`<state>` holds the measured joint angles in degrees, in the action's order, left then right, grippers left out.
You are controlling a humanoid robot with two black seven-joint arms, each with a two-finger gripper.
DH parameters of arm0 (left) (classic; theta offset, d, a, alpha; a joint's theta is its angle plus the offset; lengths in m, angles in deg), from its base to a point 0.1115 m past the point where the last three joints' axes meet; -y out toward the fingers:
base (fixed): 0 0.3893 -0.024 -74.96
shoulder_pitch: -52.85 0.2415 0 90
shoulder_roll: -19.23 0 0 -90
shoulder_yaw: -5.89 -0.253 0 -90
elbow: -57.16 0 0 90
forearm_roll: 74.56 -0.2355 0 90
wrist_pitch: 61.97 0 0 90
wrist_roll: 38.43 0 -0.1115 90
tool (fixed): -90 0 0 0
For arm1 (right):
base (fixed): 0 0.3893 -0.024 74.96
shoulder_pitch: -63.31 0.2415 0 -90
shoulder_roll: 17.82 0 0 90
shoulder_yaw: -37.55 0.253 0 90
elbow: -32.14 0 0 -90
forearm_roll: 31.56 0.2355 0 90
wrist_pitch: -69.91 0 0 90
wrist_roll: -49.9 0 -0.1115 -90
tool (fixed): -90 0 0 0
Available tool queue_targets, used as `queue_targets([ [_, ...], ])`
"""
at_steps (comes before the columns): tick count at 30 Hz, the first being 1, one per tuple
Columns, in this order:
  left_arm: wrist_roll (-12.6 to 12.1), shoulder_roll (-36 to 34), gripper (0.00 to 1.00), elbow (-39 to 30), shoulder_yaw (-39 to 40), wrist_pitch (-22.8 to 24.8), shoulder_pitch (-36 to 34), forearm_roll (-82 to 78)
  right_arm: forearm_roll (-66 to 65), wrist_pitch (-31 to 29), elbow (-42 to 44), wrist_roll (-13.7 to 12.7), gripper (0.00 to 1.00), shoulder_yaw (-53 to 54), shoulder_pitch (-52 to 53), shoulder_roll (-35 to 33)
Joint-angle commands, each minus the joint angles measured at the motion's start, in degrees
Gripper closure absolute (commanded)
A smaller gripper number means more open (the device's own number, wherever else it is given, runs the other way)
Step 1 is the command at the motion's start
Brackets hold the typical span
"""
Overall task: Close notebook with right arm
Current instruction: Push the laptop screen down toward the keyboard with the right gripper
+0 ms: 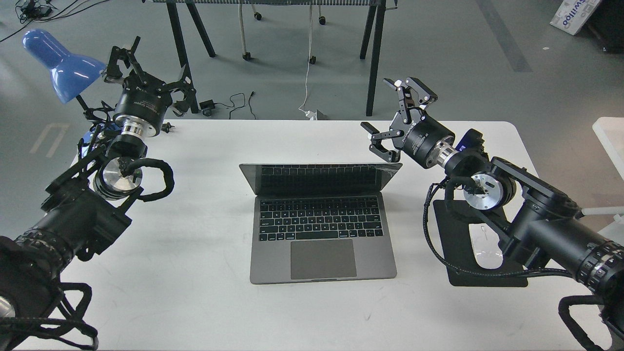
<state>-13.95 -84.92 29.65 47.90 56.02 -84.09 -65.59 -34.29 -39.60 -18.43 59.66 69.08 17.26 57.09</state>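
The grey notebook [321, 234] sits in the middle of the white table [195, 273], keyboard and trackpad facing me. Its lid [319, 178] is tilted far forward, about half shut, and the keys mirror in the black screen. My right gripper [390, 114] is open, fingers spread, with its lower finger [382, 148] just behind the lid's top right corner. I cannot tell if it touches the lid. My left gripper [146, 66] is open and empty at the table's far left corner, beside the blue lamp [61, 61].
A black mouse pad [456, 248] with a white mouse [487, 251] lies right of the notebook, under my right arm. Black trestle legs [373, 53] and cables stand on the floor behind the table. A white object edge [609, 136] shows far right.
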Motion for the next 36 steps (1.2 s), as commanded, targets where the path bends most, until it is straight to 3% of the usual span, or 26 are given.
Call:
queue_targets([
  [1,0.0,0.0,0.00,0.0,0.0,0.0,0.0,0.0,-0.2,0.2,-4.2,0.0,0.00,-1.8,-1.8,-2.4],
  [15,0.0,0.0,0.00,0.0,0.1,0.0,0.0,0.0,-2.2,0.4,-11.0,0.1,0.00,-7.1,-10.0,-5.6],
  [36,0.0,0.0,0.00,0.0,0.2,0.0,0.0,0.0,-9.6,0.4,-8.1,0.6,0.00,-7.5,-18.2,-4.4],
])
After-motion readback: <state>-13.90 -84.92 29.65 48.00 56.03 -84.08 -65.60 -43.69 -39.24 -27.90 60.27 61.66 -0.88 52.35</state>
